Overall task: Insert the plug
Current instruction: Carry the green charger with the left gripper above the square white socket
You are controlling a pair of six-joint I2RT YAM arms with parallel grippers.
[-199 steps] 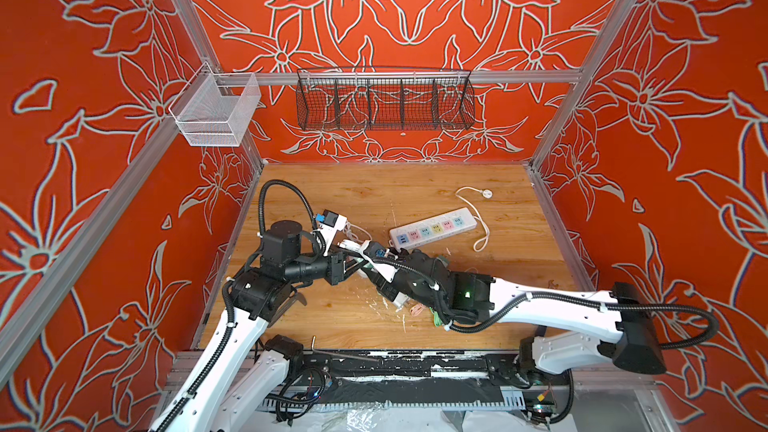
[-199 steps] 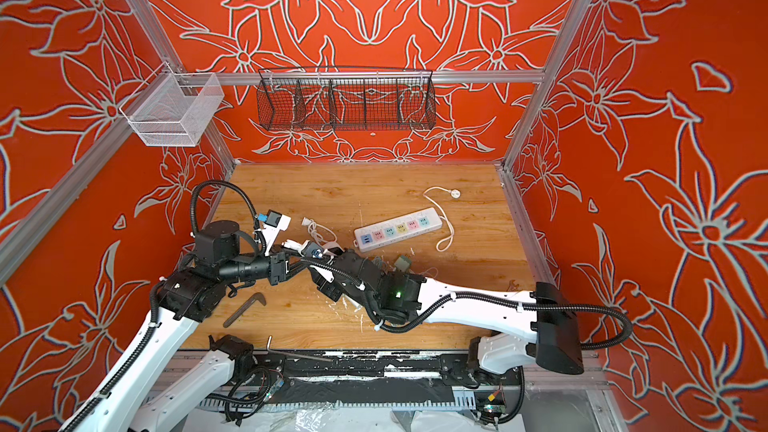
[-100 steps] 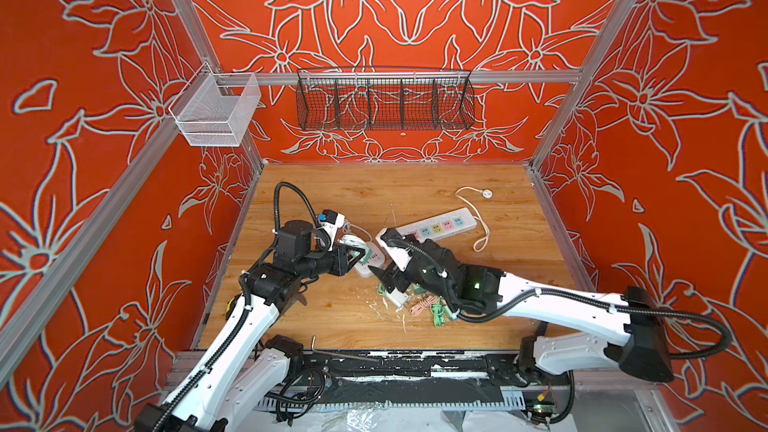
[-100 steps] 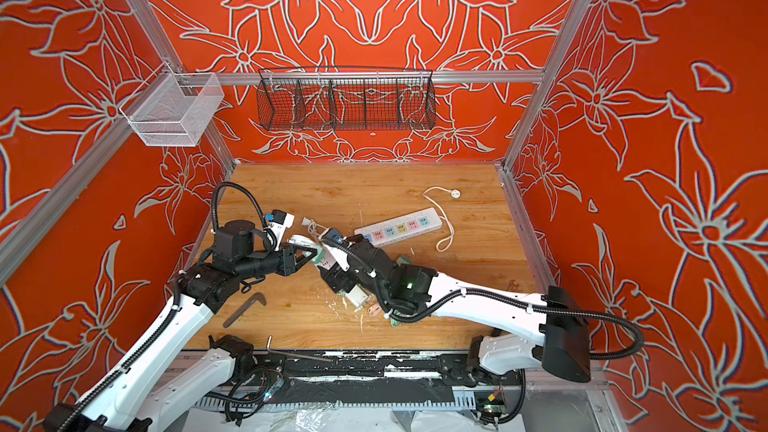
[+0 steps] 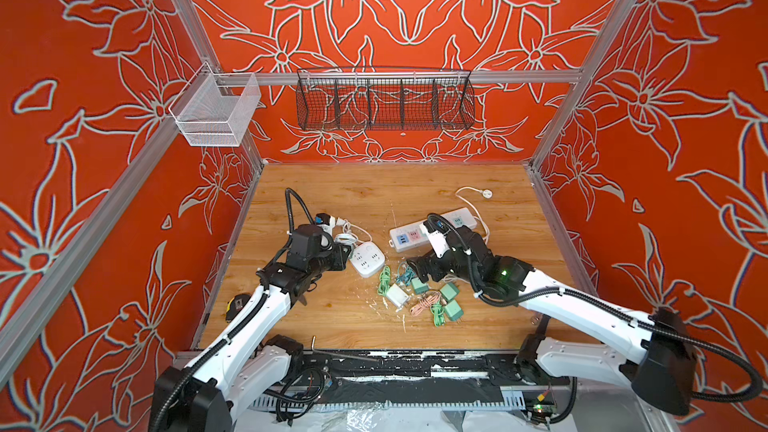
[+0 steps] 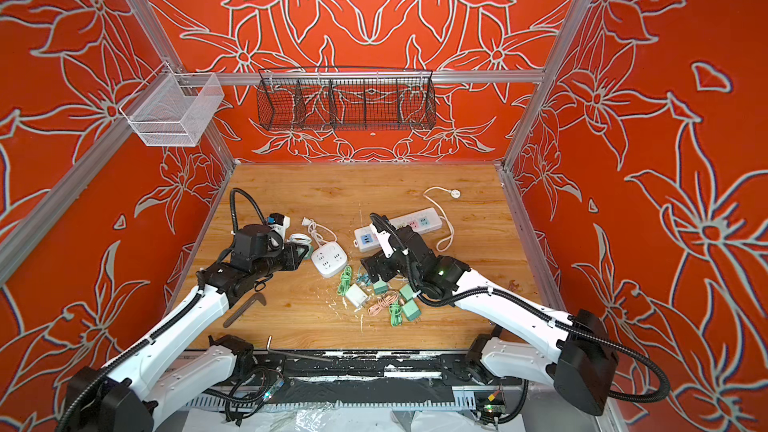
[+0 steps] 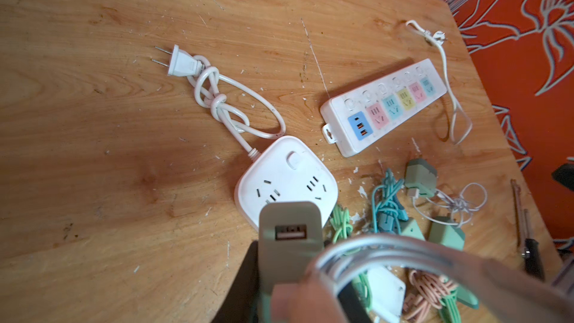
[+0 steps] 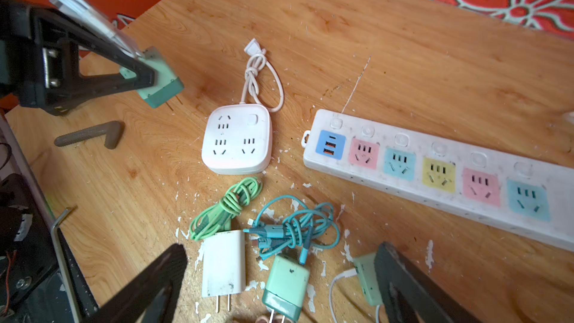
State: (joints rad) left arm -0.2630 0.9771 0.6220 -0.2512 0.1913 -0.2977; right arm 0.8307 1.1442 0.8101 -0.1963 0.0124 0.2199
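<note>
My left gripper [image 7: 295, 274] is shut on a grey-green charger plug [image 7: 290, 231]. Its USB port faces the left wrist camera, and a white cable coil [image 7: 372, 247] is bunched against it. In the right wrist view the plug [image 8: 160, 87] hangs above the wood, left of the white square socket block [image 8: 237, 138]. In both top views the left gripper [image 5: 345, 257] [image 6: 301, 257] sits just left of that block [image 5: 366, 260] [image 6: 329, 259]. My right gripper [image 8: 279, 278] [image 5: 415, 270] stands wide open and holds nothing, well above a pile of chargers.
A long white power strip [image 5: 432, 228] [image 8: 435, 166] with coloured sockets lies behind the right gripper. The pile holds a white charger [image 8: 223, 262], a green charger [image 8: 287, 281], and green [image 8: 226, 206] and teal [image 8: 295, 228] cables. A brown L-shaped piece [image 6: 245, 309] lies front left.
The right gripper has opened wide, let go at the left gripper and drawn back to the right over the charger pile. The left gripper keeps the plug beside the square socket block.
</note>
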